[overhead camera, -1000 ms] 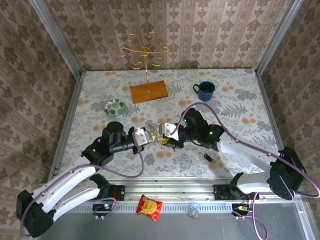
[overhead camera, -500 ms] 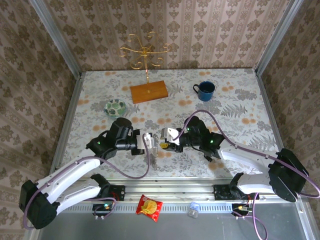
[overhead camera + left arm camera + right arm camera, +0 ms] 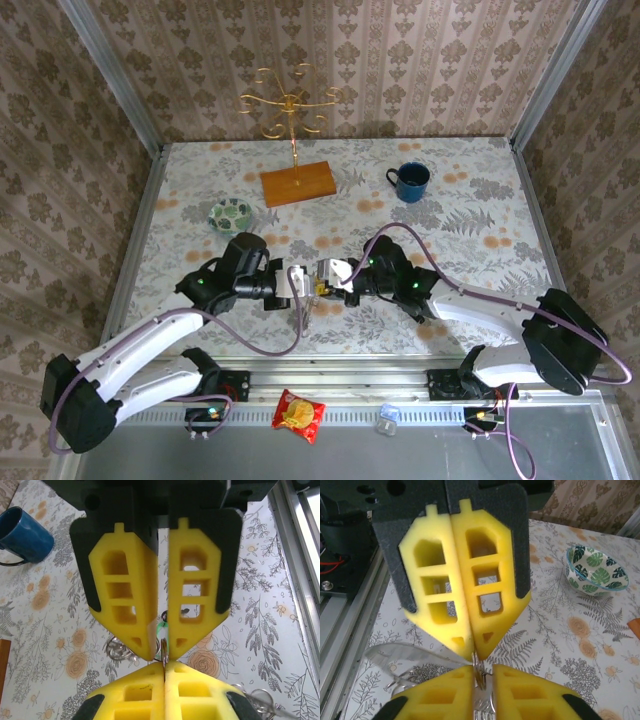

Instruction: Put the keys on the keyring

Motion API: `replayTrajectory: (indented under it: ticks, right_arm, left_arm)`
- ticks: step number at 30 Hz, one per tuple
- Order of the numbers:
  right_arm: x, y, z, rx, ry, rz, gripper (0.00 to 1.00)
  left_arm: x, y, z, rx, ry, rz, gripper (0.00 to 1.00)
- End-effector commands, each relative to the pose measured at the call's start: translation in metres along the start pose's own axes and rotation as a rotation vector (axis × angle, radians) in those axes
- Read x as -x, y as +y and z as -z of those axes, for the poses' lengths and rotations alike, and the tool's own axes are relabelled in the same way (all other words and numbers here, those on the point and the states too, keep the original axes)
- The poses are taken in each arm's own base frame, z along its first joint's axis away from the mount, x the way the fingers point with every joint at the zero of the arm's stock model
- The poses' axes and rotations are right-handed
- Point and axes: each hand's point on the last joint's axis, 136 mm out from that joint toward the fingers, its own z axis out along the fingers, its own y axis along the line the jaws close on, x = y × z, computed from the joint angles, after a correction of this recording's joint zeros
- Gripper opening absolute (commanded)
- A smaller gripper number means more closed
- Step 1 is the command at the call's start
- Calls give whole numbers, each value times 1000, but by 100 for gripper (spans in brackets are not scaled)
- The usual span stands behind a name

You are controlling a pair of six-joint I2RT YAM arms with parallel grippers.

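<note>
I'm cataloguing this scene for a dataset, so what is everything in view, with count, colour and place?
keyring: one, grey band, mid-table
key: one, green head, glimpsed between the fingers
small rings: a few, silver, beside the key
mug: one, blue, far right
bowl: one, green patterned, left of centre
jewellery stand: one, gold on wooden base, far centre
snack packet: one, red, near rail
left gripper: one, yellow fingers, shut
right gripper: one, yellow fingers, slightly open, tip to tip with left

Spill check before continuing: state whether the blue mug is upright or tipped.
Upright: from above, the blue mug stands on its base, round mouth facing up.
</note>
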Motion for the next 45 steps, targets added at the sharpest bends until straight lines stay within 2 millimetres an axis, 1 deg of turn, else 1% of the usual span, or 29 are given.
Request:
replayTrajectory:
  ticks: [1,4,5,6,7,9,10,11,13,14,17,24,25,29,33,41,43,45]
  right_arm:
    - [12,-1,-4,3,-41,30,13]
    - [13,-1,-5,6,-48,26,0]
    - [13,0,-5,7,-51,26,0]
    - [13,1,-4,8,-55,28,0]
    - [14,0,-3,3,-64,31,0]
    - [13,-1,-1,0,-85,24,0]
    - [13,-2,0,0,-96,16,0]
    - [12,-1,1,7,-104,9,0]
    - [12,-1,2,18,-117,-4,0]
    - [11,-1,4,26,-122,-11,0]
    - [12,0,6,47,-134,-24,0]
    - [15,3,6,83,-147,-43,0]
    - [16,3,6,84,-147,-46,0]
    - [17,1,5,80,-149,-52,0]
    - [20,-1,6,70,-155,-52,0]
    - [18,-6,15,41,-141,-43,0]
    - [17,-8,18,31,-142,-45,0]
    - [17,-9,20,27,-147,-46,0]
  left_arm:
    - [20,5,6,-1,-57,-29,0]
    - [21,6,5,-5,-63,-14,0]
    - [21,7,5,-1,-63,-2,0]
    - [18,10,5,12,-60,16,7]
    - [16,15,7,42,-65,48,17]
    - [3,28,11,124,-105,143,29]
    - [-3,36,15,180,-152,191,36]
    - [-6,39,19,223,-208,228,39]
    - [-5,41,24,285,-306,264,43]
    - [-3,40,26,300,-348,273,44]
    - [-4,33,26,298,-401,302,43]
    - [0,20,16,244,-482,309,40]
    - [2,14,13,206,-486,305,39]
    - [0,4,4,128,-480,315,35]
    - [-1,-1,0,100,-476,323,33]
    - [-13,-5,-5,138,-386,292,31]
    - [-19,-3,-7,166,-346,283,31]
    - [-20,-3,-8,174,-333,268,31]
